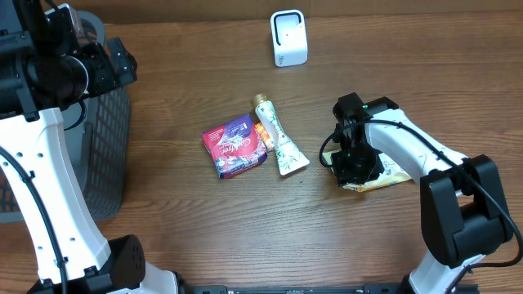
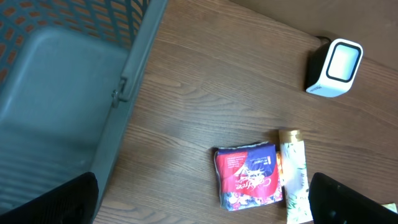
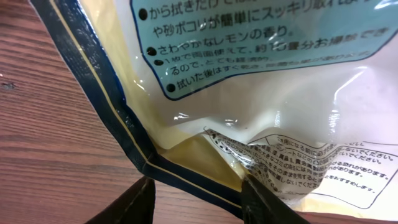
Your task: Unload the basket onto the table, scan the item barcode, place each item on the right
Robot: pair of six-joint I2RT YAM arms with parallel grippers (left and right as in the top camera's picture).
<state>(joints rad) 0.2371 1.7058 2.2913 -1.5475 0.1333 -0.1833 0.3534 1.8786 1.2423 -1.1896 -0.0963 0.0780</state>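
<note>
A brown wooden worktop (image 1: 188,229) fills the overhead view. At 9 o'clock stands a grey mesh basket (image 1: 106,147), probably there to take goods once they are scanned. The left arm hangs above the basket's near edge, and its left claw (image 2: 202,202) is spread wide and empty, apparently parked clear of the work. At about 4 o'clock the right arm bends down over a flat yellow-and-white pouch (image 1: 386,175) lying on the wood; this appears to be the item to scan. The right claw (image 1: 353,163) is partway apart, with a finger on either side of the pouch's dark-edged corner. It is not yet pinching the film. Its low approach at the corner suggests a pickup by the edge. The wrist view shows Japanese print on the pouch but no barcode. Near the centre lie a red and purple packet (image 1: 235,147) and, just right of it, with a small orange item between, a slim tube (image 1: 279,140). At 12 o'clock sits a small white scanner (image 1: 288,37), well apart from the pouch.
</note>
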